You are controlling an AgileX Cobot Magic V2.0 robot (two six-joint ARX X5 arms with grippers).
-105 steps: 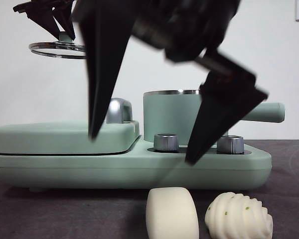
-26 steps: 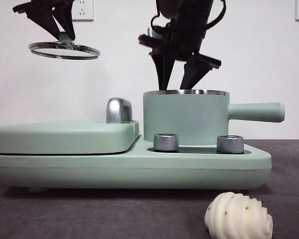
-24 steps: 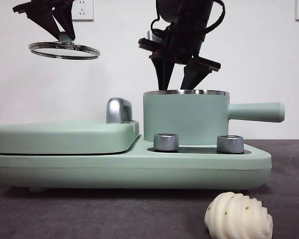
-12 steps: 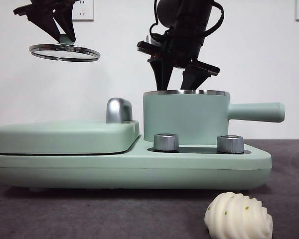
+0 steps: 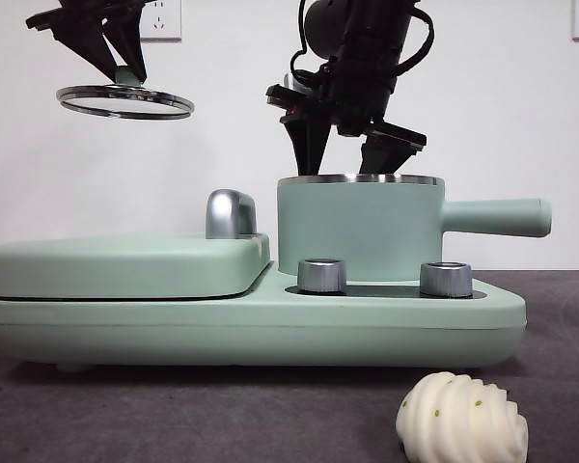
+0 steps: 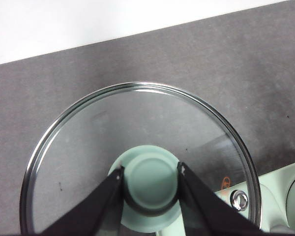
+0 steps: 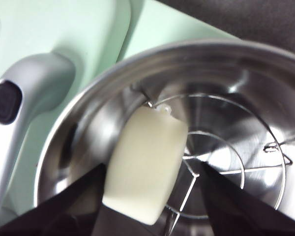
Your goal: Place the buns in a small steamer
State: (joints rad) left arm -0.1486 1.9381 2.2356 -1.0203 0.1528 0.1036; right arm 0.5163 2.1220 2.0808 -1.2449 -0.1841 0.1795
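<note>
The small steamer (image 5: 357, 227) stands uncovered on the mint-green base. In the right wrist view the smooth bun (image 7: 147, 142) lies tilted on the wire rack inside the steel pot (image 7: 226, 49). My right gripper (image 5: 343, 166) hangs just over the rim, open, with its jaws spread on either side of that bun (image 7: 152, 166). The ridged bun (image 5: 461, 420) with green specks sits on the dark table in front of the base. High at the left, my left gripper (image 5: 121, 58) is shut on the green knob of the glass lid (image 5: 125, 98), which the left wrist view (image 6: 151, 172) also shows.
The flat lidded griddle (image 5: 125, 265) with its chrome handle (image 5: 230, 214) fills the base's left half, beside the pot. Two steel knobs (image 5: 321, 275) sit in front of the pot. The pot's side handle (image 5: 497, 217) sticks out to the right.
The smooth bun left the table and now lies in the pot. Over the last second my right gripper opened. The lid stayed held aloft.
</note>
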